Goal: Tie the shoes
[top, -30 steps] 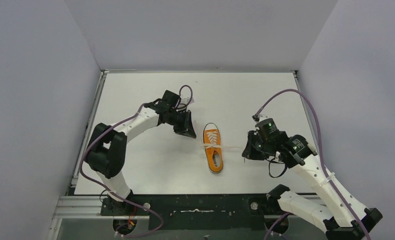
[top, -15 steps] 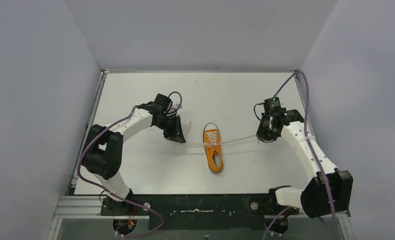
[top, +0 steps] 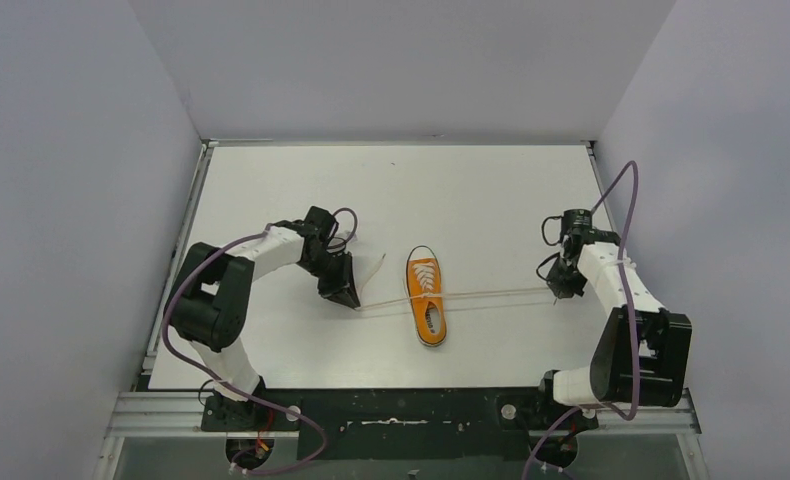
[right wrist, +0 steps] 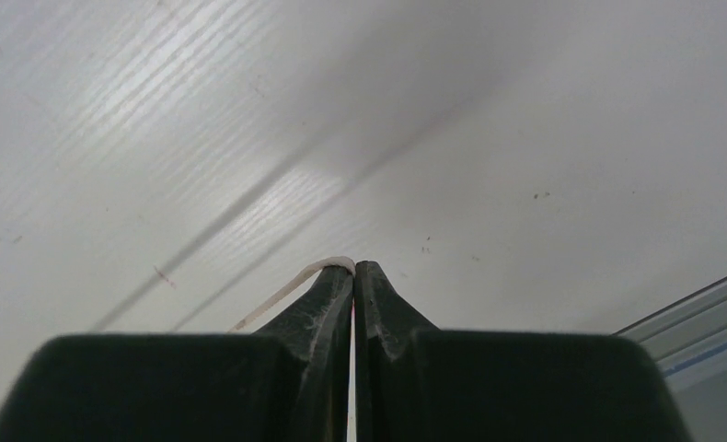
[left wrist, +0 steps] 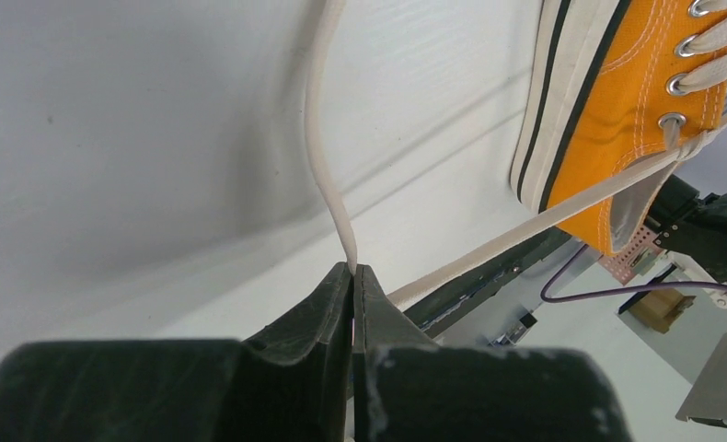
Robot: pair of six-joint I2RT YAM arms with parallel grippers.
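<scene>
The orange sneaker (top: 427, 298) lies mid-table, white toe cap pointing away from the arms; it also shows at the upper right of the left wrist view (left wrist: 636, 120). Its whitish laces are pulled out sideways. My left gripper (top: 349, 298) sits left of the shoe, shut on the left lace (left wrist: 328, 175), which loops back toward the shoe. My right gripper (top: 561, 291) is far right of the shoe, shut on the right lace (top: 491, 295), stretched taut across the table; the lace end (right wrist: 295, 284) shows at its fingertips.
The white table (top: 471, 190) is walled by grey panels at the left, back and right. A metal rail (top: 371, 410) with the arm bases runs along the near edge. Purple cables loop off both arms. My right gripper is close to the table's right edge.
Both grippers have pulled outward from the shoe, each with a lace. The right one moved far right, drawing its lace taut. The left one moved down-left a little.
</scene>
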